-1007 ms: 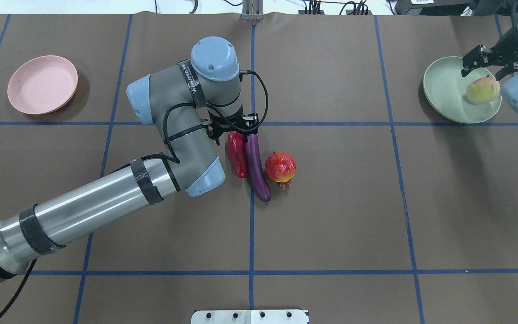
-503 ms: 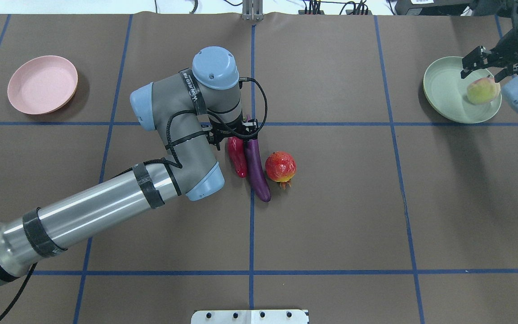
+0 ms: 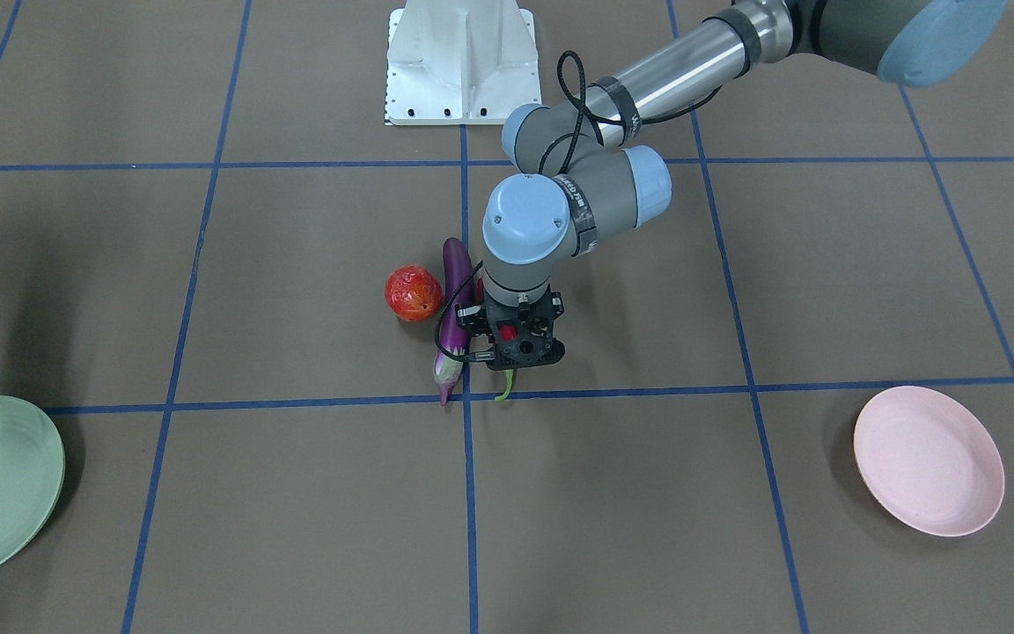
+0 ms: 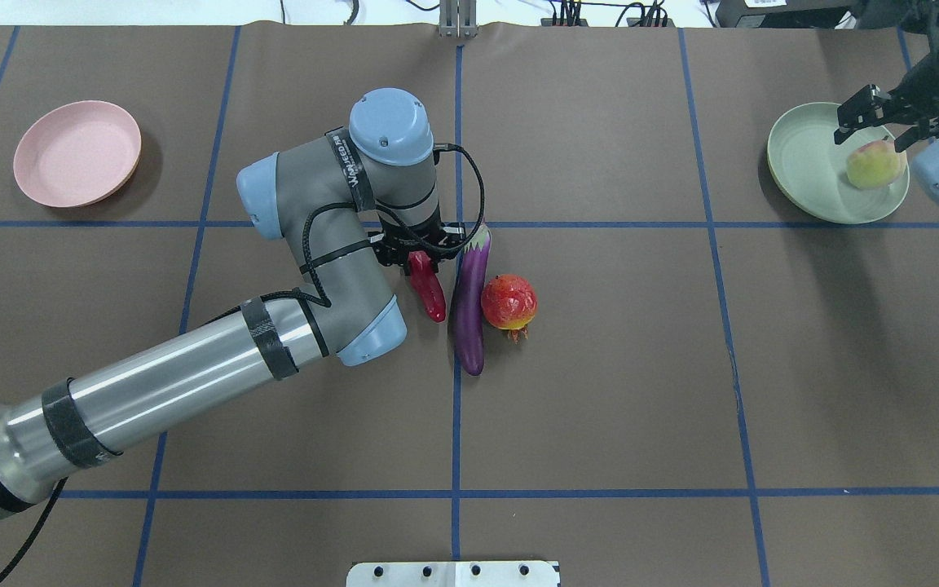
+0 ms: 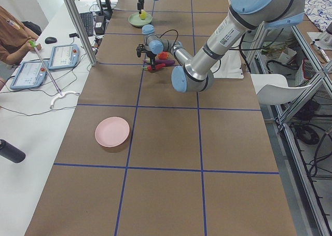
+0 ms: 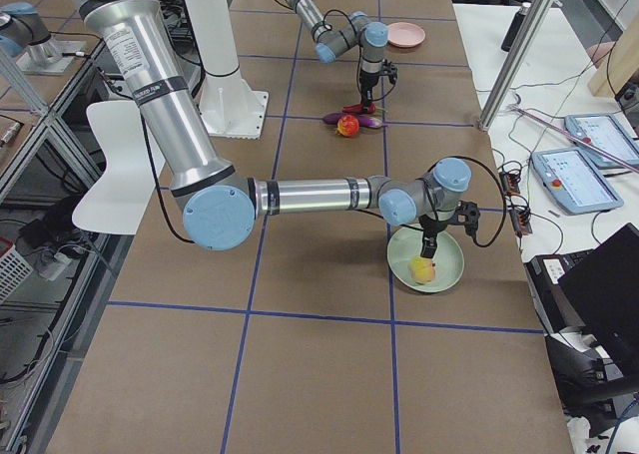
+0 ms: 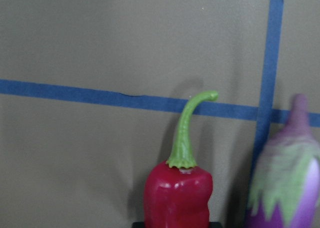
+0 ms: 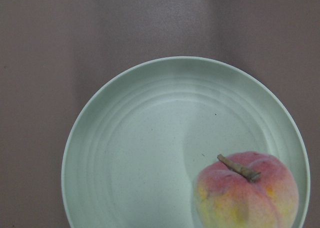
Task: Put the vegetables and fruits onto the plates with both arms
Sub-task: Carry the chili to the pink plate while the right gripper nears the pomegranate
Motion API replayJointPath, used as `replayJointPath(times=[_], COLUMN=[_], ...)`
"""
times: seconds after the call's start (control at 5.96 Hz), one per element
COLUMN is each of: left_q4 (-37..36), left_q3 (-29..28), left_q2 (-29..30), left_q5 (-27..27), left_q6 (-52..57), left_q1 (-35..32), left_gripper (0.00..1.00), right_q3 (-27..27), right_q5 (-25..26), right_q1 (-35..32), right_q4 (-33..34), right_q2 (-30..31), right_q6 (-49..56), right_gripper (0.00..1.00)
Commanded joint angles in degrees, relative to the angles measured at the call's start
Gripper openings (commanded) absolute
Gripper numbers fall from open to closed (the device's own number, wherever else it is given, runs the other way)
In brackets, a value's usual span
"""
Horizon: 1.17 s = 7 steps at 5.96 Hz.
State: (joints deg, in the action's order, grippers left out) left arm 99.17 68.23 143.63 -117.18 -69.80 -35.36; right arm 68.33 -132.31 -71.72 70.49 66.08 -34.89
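Observation:
My left gripper (image 4: 419,254) is closing on the stem end of the red chili pepper (image 4: 430,292), which points toward me at the table's middle; its green stem pokes out beneath the gripper (image 3: 516,348). The purple eggplant (image 4: 469,310) lies right beside it, touching the round red-orange fruit (image 4: 509,302). The left wrist view shows the chili (image 7: 179,195) and the eggplant's cap (image 7: 287,193). The pink plate (image 4: 78,152) is at far left. The peach (image 4: 875,163) lies on the green plate (image 4: 804,163). My right gripper (image 4: 885,124) is open just above the peach (image 8: 247,190).
The white base block (image 3: 461,62) stands at the table's near edge by the robot. Blue tape lines cross the brown table cover. Operators' tablets and cables lie on a side bench beyond the table (image 5: 52,59).
My left gripper has come down and is closing on the chili. The eggplant's cap end has been pushed to the right. My right gripper has stayed just above the peach.

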Motion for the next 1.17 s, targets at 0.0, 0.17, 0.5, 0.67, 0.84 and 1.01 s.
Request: replayJointPath(times=[0.0, 0.17, 0.5, 0.67, 0.84, 1.01], left_q4=[0.84, 0.24, -1.35, -0.66, -1.17, -0.92], left_q3=[0.50, 3.55, 12.85, 14.46, 13.17, 5.68], left_q2=[0.07, -0.02, -8.22, -15.94, -18.54, -18.91], left_q5=[-4.60, -7.59, -10.60, -14.78, -15.78, -15.45], left_q6=[-0.07, -0.16, -1.48, -0.61, 0.53, 6.63], left_q1=[-0.75, -3.54, -12.66, -18.46, -23.91, -28.31], left_gripper=[0.00, 0.00, 0.00, 0.00, 0.00, 0.00], right_q3=[0.31, 1.27, 3.38, 7.65, 14.30, 19.24], right_q5=[-0.75, -1.45, -1.81, -1.98, -2.25, -1.99], right_q1=[-0.09, -0.53, -0.27, 0.95, 3.57, 8.39], right_q4=[0.00, 0.17, 0.00, 0.09, 0.09, -0.17], right_q2=[0.27, 0.36, -0.51, -0.43, 0.44, 0.71], right_q6=[0.00, -0.09, -4.19, -9.96, -19.51, -27.52], right_gripper=[1.00, 1.00, 1.00, 1.00, 1.00, 1.00])
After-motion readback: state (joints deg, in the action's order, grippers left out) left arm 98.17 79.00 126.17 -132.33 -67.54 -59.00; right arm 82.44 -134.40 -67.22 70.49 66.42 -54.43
